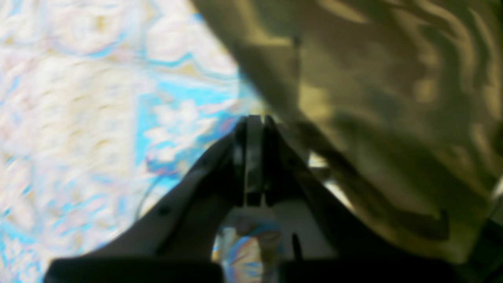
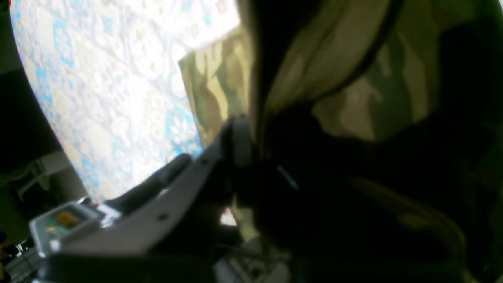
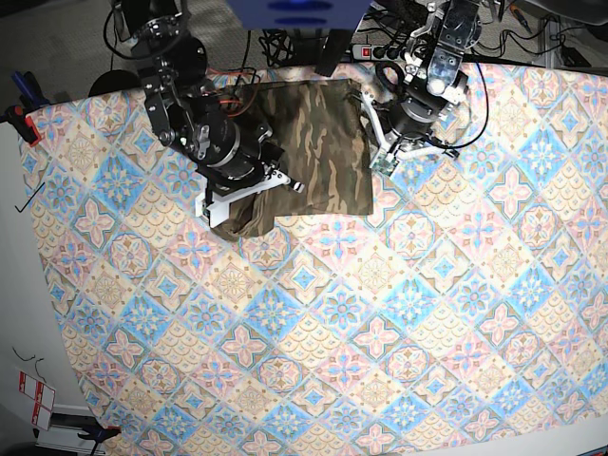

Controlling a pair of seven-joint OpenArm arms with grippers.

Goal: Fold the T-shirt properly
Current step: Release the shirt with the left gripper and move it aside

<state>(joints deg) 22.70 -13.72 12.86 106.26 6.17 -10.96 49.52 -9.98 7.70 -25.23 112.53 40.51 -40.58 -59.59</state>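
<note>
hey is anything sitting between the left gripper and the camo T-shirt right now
Nothing visible does. The left gripper hangs shut and empty at the edge of the T-shirt, with the shirt on one side of it and bare tablecloth on the other. The right gripper is already clamped on a bunched part of the shirt's other side.

Black jointed arms (image 3: 190, 114) with white brackets and black cables.

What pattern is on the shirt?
Camouflage in olive, brown and tan on the T-shirt, clearest in the base view.

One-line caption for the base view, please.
Two-armed robot mid-fold: right hand grips the bunched edge of the olive-brown camouflage fabric T-shirt on the tile-patterned tablecloth.
</note>
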